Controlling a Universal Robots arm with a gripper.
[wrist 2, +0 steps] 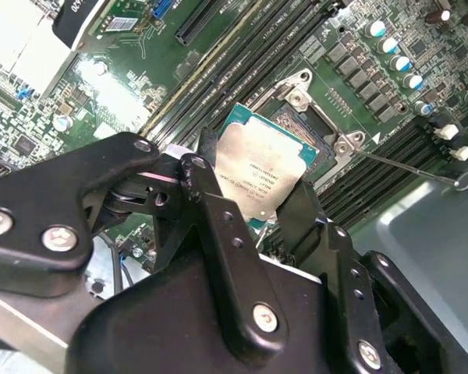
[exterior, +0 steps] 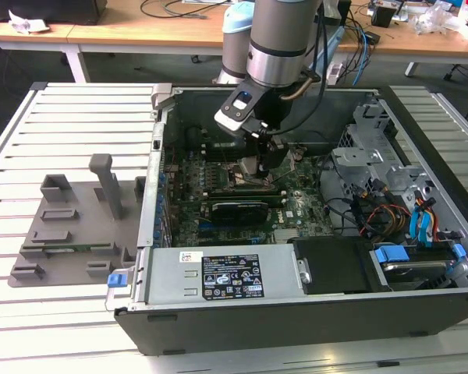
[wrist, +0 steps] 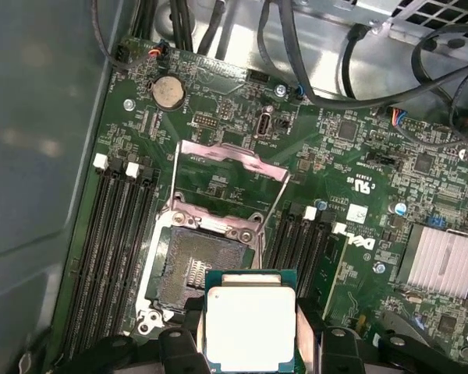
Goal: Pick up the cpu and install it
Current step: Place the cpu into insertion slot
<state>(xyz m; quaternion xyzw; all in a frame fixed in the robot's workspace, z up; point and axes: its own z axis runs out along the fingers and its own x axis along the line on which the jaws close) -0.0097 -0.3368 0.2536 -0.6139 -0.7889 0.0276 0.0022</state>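
**The cpu (wrist: pixel 251 327) is in the claw (wrist: pixel 251 347), above the open socket (wrist: pixel 196 269)**

The picking-up part of the task looks finished. In both wrist views the claw pinches the cpu by two opposite edges, with the silver top facing the cameras and one black finger (wrist 2: pixel 207 202) pressed to each side.

In the exterior view the claw (exterior: pixel 269 152) hangs inside the open computer case (exterior: pixel 296 315), low over the motherboard (exterior: pixel 300 206) and well apart from the grey holder tray (exterior: pixel 70 226) on the bench (exterior: pixel 78 117).

The installing part is not yet done. In the first wrist view the socket is bare, its metal frame (wrist: pixel 230 164) tilted up, and the chip is just beside it, partly overlapping its near edge. The chip seems not to touch the socket, but the gap cannot be judged surely.
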